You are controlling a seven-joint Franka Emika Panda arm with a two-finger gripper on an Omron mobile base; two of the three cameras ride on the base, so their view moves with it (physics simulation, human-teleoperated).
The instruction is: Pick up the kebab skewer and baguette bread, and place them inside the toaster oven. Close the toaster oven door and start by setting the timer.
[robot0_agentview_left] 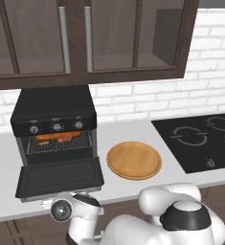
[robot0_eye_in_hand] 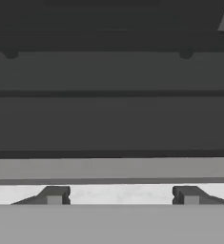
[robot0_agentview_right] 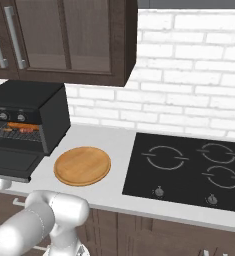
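**Door-Closing Approach: Gripper Below the Open Toaster Oven Door**

1. Fingers. In the hand view the two dark fingertips (robot0_eye_in_hand: pixel 55 195) rise well apart at the bottom edge, with nothing between them. The gripper (robot0_eye_in_hand: pixel 123 196) is spread and empty. It faces a broad dark panel with a long bar-shaped handle across the bottom, which appears to be the underside or front edge of the toaster oven door (robot0_agentview_left: pixel 60 177). Contact with the panel cannot be confirmed.

2. Arm. In the left base view the arm reaches low, under the counter edge in front of the door. This position suits a push from below, since the door hinges at its lower edge and lies dropped flat.

3. Load. The baguette bread (robot0_agentview_left: pixel 57 137) lies lengthwise on the wire rack inside the toaster oven (robot0_agentview_left: pixel 54 103). The kebab skewer (robot0_agentview_left: pixel 54 141) lies just beside it, toward the front. Both items rest fully inside the cavity, so the door can swing up without fouling them.

4. Surroundings. The wooden plate (robot0_agentview_left: pixel 134 160) sits bare on the counter beside the oven, between it and the black cooktop (robot0_agentview_left: pixel 200 141).

5. Remaining work, as judged: raise the door until it shuts, then turn the timer, one of the three knobs (robot0_agentview_left: pixel 57 127) above the cavity.
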